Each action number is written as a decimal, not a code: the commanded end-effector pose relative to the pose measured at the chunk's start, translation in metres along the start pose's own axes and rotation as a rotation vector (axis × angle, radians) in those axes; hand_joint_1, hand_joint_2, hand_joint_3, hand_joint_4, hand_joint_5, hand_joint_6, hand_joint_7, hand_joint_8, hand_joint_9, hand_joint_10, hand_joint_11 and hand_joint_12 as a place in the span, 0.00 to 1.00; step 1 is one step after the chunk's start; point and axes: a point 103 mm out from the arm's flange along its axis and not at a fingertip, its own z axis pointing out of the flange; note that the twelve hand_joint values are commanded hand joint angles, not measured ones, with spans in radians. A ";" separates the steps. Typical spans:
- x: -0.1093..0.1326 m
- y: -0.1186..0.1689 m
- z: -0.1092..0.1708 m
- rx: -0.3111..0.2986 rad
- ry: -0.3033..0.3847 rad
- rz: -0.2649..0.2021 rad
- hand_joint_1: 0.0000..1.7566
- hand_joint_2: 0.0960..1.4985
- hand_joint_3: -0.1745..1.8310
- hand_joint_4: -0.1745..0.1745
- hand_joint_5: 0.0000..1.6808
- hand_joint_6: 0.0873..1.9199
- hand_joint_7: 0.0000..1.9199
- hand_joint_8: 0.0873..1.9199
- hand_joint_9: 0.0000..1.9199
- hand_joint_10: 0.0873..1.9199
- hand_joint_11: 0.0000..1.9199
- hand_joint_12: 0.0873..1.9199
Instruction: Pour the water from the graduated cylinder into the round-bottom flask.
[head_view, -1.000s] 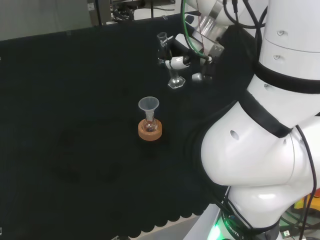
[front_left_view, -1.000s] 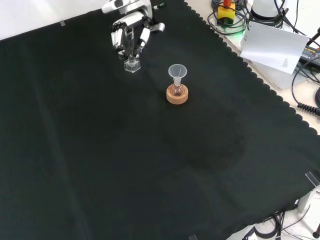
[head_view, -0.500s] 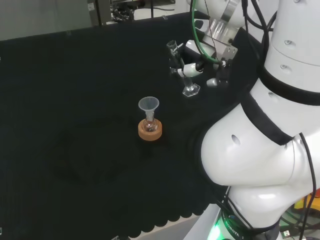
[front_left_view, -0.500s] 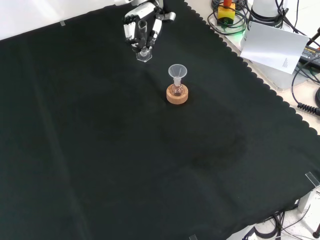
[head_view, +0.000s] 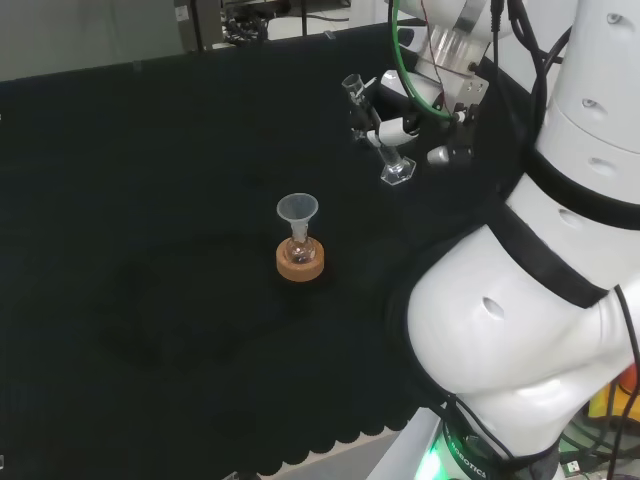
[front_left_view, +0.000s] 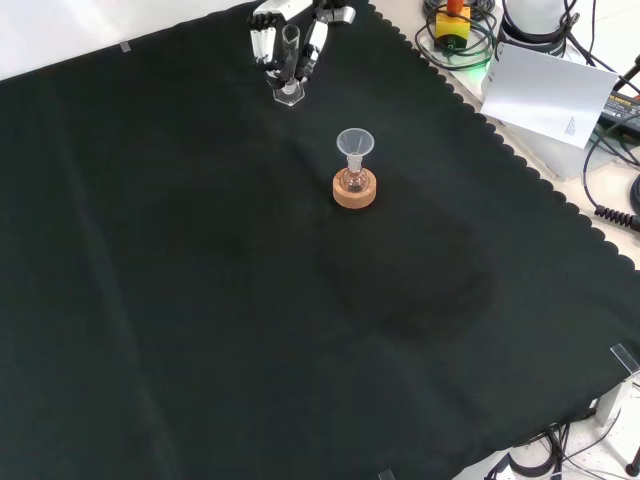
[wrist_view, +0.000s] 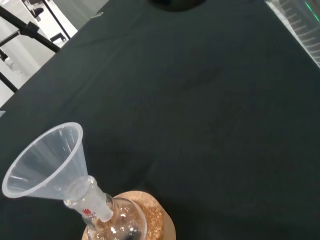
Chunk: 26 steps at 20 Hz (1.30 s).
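Observation:
A clear graduated cylinder (head_view: 377, 135) with a hexagonal foot is held off the cloth, tilted, by the hand (head_view: 398, 127), whose fingers curl round its stem. In the front view the cylinder (front_left_view: 290, 72) and hand (front_left_view: 282, 38) are at the top. A small round-bottom flask (head_view: 299, 250) sits on a cork ring (head_view: 300, 264) with a clear plastic funnel (head_view: 297, 212) in its neck, left of and nearer than the hand in the head view. The front view shows the flask (front_left_view: 353, 180), funnel (front_left_view: 354, 145) and ring (front_left_view: 354, 192) below the hand. Close in the wrist view are funnel (wrist_view: 47, 160), flask (wrist_view: 117, 227) and cork (wrist_view: 155, 217).
Black cloth (front_left_view: 250, 320) covers the bench, with a scalloped edge at the front view's right. Beyond that edge lie a white paper sheet (front_left_view: 550, 92) and cables (front_left_view: 615, 150). The arm's big white links (head_view: 530, 290) fill the head view's right.
The hand has carried the cylinder rightward in the head view, toward the top in the front view. Flask, funnel and cork ring have stayed put.

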 end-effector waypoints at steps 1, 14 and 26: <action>-0.003 -0.049 0.046 0.312 -0.129 0.005 0.66 0.73 0.08 0.00 0.59 0.49 0.63 0.16 0.73 0.00 0.67 0.34; 0.007 -0.067 0.046 0.436 -0.207 0.038 0.66 0.73 0.08 0.00 0.60 0.49 0.63 0.15 0.74 0.00 0.67 0.34; 0.014 -0.085 0.040 0.493 -0.284 0.049 0.66 0.73 0.08 0.00 0.60 0.49 0.64 0.15 0.74 0.00 0.67 0.34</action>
